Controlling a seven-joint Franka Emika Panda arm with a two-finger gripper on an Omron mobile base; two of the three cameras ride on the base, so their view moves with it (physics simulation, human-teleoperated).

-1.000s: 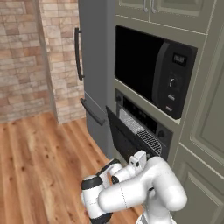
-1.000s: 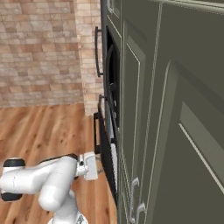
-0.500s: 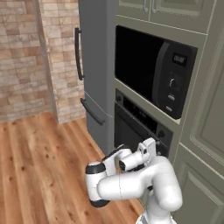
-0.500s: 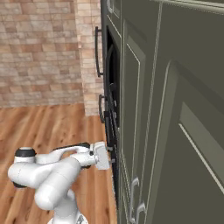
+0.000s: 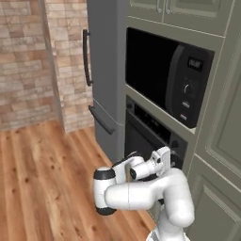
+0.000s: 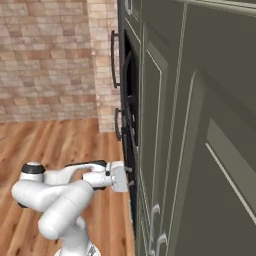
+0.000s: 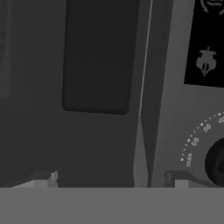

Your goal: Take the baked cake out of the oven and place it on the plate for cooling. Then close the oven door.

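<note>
The oven door [image 5: 141,143] is up flush against the oven [image 5: 153,134] now. A second ago it hung ajar, with the pale cavity and wire rack showing behind it; half a second ago it was nearly home. So I read the closing step as done or a hair from it, and I can't see into the oven any more, so what it holds I can't say. The cake and the plate I can't place from here either.

My gripper [image 6: 129,176] sits right at the door face, just below the control strip. In the hand view I get the dark window panel [image 7: 98,57] close up, the door's edge seam running down the middle, and a round knob [image 7: 216,164] with its dial numbers at the right. The finger tips [image 7: 43,181] stand wide apart at the bottom with nothing between them, so the hand is open and empty.

Above, the microwave [image 5: 169,82] is shut and dark. The grey fridge [image 5: 106,70] to the left is closed too. My guess: pull the hand straight back off the door and check it stays latched.
</note>
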